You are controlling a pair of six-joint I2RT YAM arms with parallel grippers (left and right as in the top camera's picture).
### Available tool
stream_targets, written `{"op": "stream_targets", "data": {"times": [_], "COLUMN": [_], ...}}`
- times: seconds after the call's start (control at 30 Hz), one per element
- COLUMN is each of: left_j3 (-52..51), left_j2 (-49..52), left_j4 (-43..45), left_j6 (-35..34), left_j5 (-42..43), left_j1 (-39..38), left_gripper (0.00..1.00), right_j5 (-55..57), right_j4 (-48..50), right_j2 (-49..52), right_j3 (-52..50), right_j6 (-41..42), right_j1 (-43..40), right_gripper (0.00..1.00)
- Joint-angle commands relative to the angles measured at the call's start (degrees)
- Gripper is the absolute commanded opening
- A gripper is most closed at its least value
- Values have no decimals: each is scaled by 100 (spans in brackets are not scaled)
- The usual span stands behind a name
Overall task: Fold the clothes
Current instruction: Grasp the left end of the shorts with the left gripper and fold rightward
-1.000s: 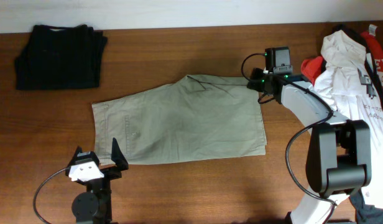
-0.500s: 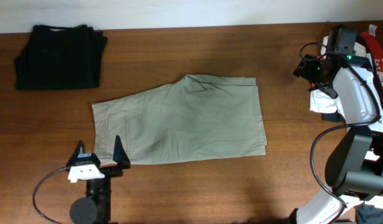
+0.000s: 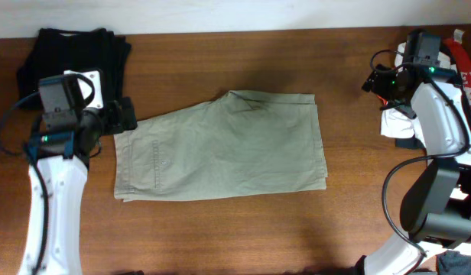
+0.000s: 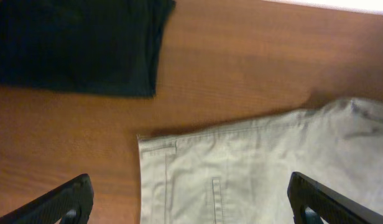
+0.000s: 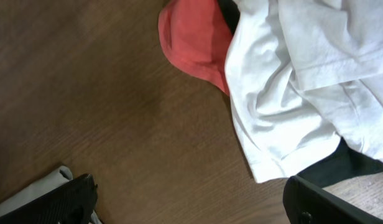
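Note:
The pale khaki-green shorts (image 3: 220, 149) lie flat in the middle of the table, waistband to the left. My left gripper (image 3: 127, 116) is open and empty, above the shorts' upper-left corner. In the left wrist view the shorts (image 4: 266, 168) fill most of the space between my spread fingers (image 4: 55, 205), and the gripper (image 4: 191, 214) holds nothing. My right gripper (image 3: 373, 82) is open and empty, off to the right of the shorts. In the right wrist view the gripper (image 5: 191, 211) hovers over bare wood, and a corner of the shorts (image 5: 30, 193) shows at the lower left.
A folded black garment (image 3: 71, 65) lies at the back left and also shows in the left wrist view (image 4: 73, 43). A pile of white (image 3: 430, 84) and red clothes sits at the right edge; the right wrist view shows white cloth (image 5: 303, 81) and red cloth (image 5: 194, 40).
My left arm has swung from the shorts' lower-left corner up to the shorts' upper-left corner. My right gripper left the shorts' upper-right corner and moved right, then held still.

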Motion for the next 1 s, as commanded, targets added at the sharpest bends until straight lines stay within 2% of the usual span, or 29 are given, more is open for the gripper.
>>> {"op": "stream_targets", "data": {"times": [0.0, 0.03, 0.13, 0.2, 0.27, 0.33, 0.5, 0.6, 0.63, 0.67, 0.73, 0.77, 0.83, 0.93, 0.97], "left_j3": [151, 151, 151, 144, 133, 133, 114, 109, 76, -26, -240, -350, -485, -509, -509], "left_j2": [981, 1248, 1947, 2286, 2767, 3032, 3547, 3899, 3967, 4011, 4085, 4162, 4266, 4266, 4266], "left_j4": [-280, -380, -525, -612, -693, -721, -914, -979, -986, -997, -918, -822, -774, -811, -798], "left_j6": [122, 122, 83, 87, 1172, 1327, 1499, 1499, 1506, 1633, 1631, 1633, 1657, 1650, 1650], "left_j5": [-739, -861, -74, -46, 1692, 2168, 1696, 1762, 1980, 2205, 2304, 2621, 2750, 2743, 2723], "left_j1": [85, 208, 780, 1003, 1215, 1340, 1495, 1729, 1746, 1740, 1692, 1657, 1582, 1314, 1303], "left_gripper": [100, 100, 100, 99, 99, 100, 100, 100, 97, 91, 90, 80, 69, 70, 65], "right_j5": [68, 68, 68, 68, 68, 68, 68, 68, 68, 68, 68, 68, 68, 68, 68], "right_j4": [-2, 0, 0, 0, 0, 0, 0, 0, 0, 0, 0, 0, 0, 0, 0], "right_j2": [-96, -96, -96, -96, -96, -96, -96, -96, -96, -96, -96, -96, -96, -96, -96], "right_j3": [57, 57, 57, 57, 57, 59, 57, 59, 57, 57, 57, 57, 57, 57, 57], "right_j6": [-26, -26, -26, -26, -26, -26, -26, -26, -26, -26, -26, -26, -26, -26, -26], "right_j1": [9, 9, 9, 9, 9, 9, 9, 9, 9, 9, 9, 9, 9, 9, 9], "right_gripper": [99, 99, 99, 99, 99, 99, 99, 99, 99, 99, 98, 99, 99, 99, 99]}}
